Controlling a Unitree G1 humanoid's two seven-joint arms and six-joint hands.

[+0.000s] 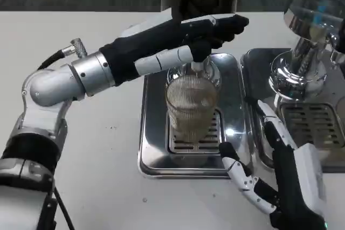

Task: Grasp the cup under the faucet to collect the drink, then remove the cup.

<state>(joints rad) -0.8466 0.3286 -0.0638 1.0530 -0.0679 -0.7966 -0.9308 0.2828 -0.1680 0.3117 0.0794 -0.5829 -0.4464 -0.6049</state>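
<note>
Spillage worries me: my left hand (207, 33) seems pressed on the faucet (198, 64) over the cup (191, 109) mid-tray (153, 154), while my right hand (269, 176), fingers apart, grips nothing.

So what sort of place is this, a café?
Probably a mock drinks counter: a ribbed clear glass cup stands on a shiny steel drip tray, beside a chrome dispenser, all on a plain white table.

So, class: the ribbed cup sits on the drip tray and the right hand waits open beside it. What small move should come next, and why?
Probably bring the right hand leftward to close its fingers around the ribbed cup. The cup stands on the drip tray, ungrasped, while the left hand reaches over its top, apparently at the faucet.
</note>
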